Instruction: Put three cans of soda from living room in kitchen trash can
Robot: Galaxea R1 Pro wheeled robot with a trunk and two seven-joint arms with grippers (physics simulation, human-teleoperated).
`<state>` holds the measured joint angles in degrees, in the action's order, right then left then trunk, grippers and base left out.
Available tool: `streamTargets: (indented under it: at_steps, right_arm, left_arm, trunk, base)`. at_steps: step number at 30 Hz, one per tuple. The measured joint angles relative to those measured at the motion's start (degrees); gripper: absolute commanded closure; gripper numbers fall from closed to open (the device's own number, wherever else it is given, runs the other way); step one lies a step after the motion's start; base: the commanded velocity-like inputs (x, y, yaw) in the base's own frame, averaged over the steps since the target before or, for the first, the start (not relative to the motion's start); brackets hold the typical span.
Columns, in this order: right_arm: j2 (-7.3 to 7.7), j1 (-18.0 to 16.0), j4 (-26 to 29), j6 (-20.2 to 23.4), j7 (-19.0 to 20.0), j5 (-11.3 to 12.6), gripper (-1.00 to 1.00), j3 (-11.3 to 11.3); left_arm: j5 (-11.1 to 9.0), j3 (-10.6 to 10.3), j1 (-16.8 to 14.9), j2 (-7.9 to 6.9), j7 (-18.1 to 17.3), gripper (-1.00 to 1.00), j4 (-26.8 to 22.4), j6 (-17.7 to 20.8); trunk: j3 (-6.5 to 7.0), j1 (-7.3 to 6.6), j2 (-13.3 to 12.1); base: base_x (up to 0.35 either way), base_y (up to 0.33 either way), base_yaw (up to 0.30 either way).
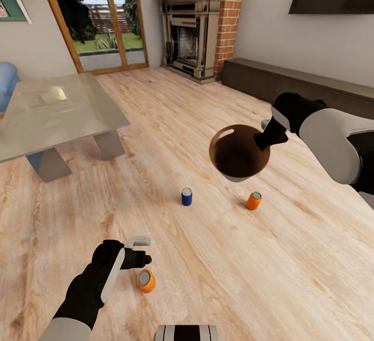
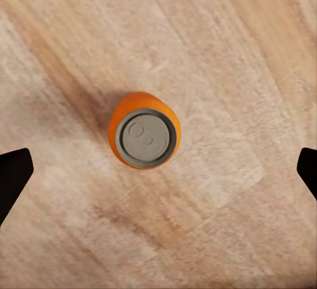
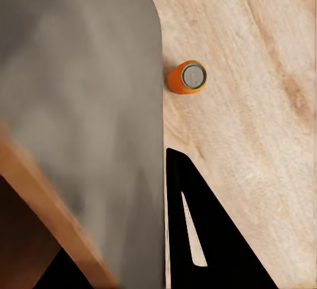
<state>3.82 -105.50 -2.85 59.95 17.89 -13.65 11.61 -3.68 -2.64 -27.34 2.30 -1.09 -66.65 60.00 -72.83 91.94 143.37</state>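
Nearest, the left gripper (image 1: 139, 250) hovers with jaws spread wide above an upright orange can (image 1: 146, 281) on the floor; it should descend centred before closing. Farther off stand the blue can (image 1: 186, 196) and second orange can (image 1: 253, 201). Beyond them, the right gripper (image 1: 264, 138) holds the trash can (image 1: 239, 154) aloft, jaws clenched on its rim.

We see three cans standing upright on the floor (image 1: 208, 258). The nearest can (image 1: 146, 280) sits just beside our left gripper (image 1: 139, 250), directly under it and between its spread fingers (image 2: 13, 173) in the left wrist view. Farther ahead stand the middle can (image 1: 186, 196) and, to its right, the far can (image 1: 253, 200). The bin (image 1: 239, 153) hangs above and between those two, held at its rim by our right gripper (image 1: 265, 138). The table (image 1: 52, 112) stands left; the fireplace (image 1: 189, 32) lies behind.
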Motion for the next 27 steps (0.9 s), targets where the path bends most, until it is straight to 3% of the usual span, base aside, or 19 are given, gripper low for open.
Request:
streamTargets:
  at_steps: [13,20,27]
  right_arm:
    - [-0.09,0.1,0.0,0.0,0.0,-0.1,1.0,0.0]
    - [-0.11,0.1,0.0,0.0,0.0,-0.2,1.0,0.2]
    - [-0.06,0.1,0.0,0.0,0.0,-0.1,1.0,0.5]
  left_arm:
    - [0.0,0.0,0.0,-0.01,0.0,-1.0,-0.1,0.0]
    - [0.0,0.0,0.0,0.06,0.1,-1.0,-0.3,0.0]
    - [-0.1,0.0,0.0,0.16,0.1,-1.0,-0.3,0.0]
  trunk:
    - [-0.75,0.0,0.0]
    - [-1.11,0.0,0.0]
    - [-3.03,0.19,0.1]
  base:
    - [0.172,0.034,0.0]
    - [0.039,0.005,0.0]
    - [0.002,0.0,0.0]
